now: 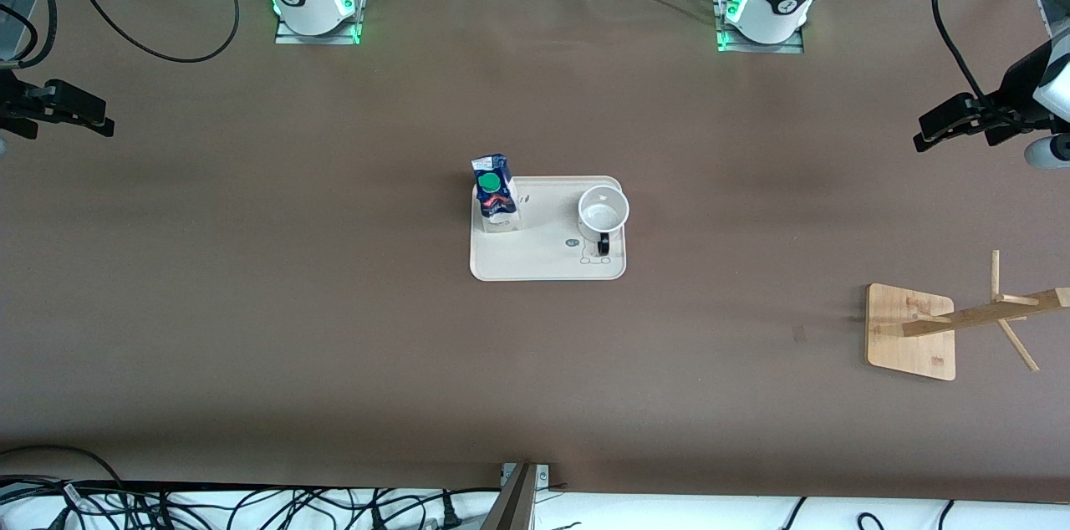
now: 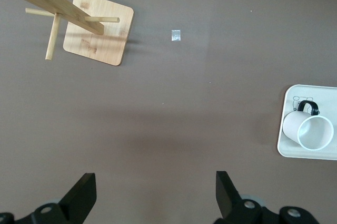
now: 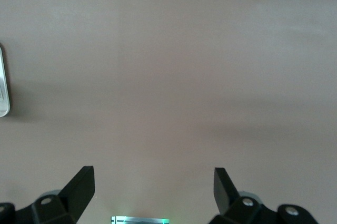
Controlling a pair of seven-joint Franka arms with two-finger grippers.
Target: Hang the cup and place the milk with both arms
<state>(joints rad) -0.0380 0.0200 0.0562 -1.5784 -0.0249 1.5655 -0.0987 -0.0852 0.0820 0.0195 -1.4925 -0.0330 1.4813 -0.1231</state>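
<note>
Both grippers parked high at the table's two ends, fingers spread and empty: left gripper (image 2: 155,195) over bare table toward the left arm's end, right gripper (image 3: 152,192) over bare table toward the right arm's end. The cup (image 1: 603,215) stands upright on the tray (image 1: 547,267) mid-table, handle pointing toward the front camera; it sits on the tray's side toward the left arm, so I'd judge the left arm nearer to it. The milk (image 1: 495,196) stands upright on the tray's corner toward the right arm, clear of the cup, right arm closer. The wooden rack (image 1: 961,319) stands well apart from the tray toward the left arm's end, nearer the front camera, pegs free. Nothing stands between cup and rack
</note>
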